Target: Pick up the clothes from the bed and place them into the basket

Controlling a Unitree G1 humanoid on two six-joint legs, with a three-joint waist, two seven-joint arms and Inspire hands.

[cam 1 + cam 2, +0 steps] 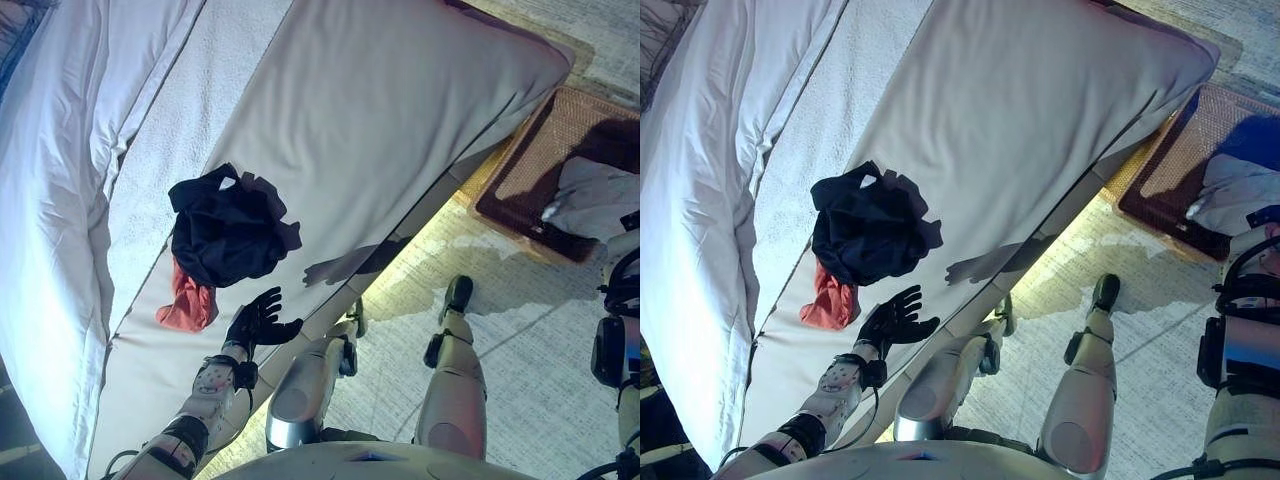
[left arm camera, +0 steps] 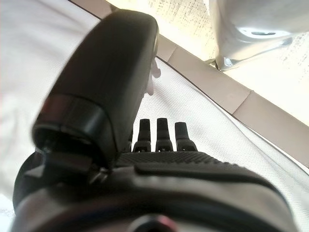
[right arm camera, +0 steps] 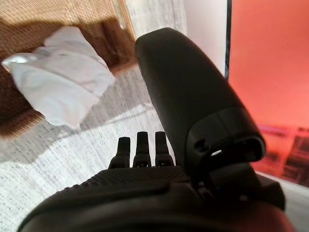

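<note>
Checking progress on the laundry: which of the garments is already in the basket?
The white crumpled garment, lying in the brown woven basket on the floor. The dark navy garment and the red-orange cloth under it lie on the bed.

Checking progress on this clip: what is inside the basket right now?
One white garment lies crumpled in the brown wicker basket; the right wrist view shows it too. Anything beneath it is covered. The dark clothes and a red piece are on the bed.
</note>
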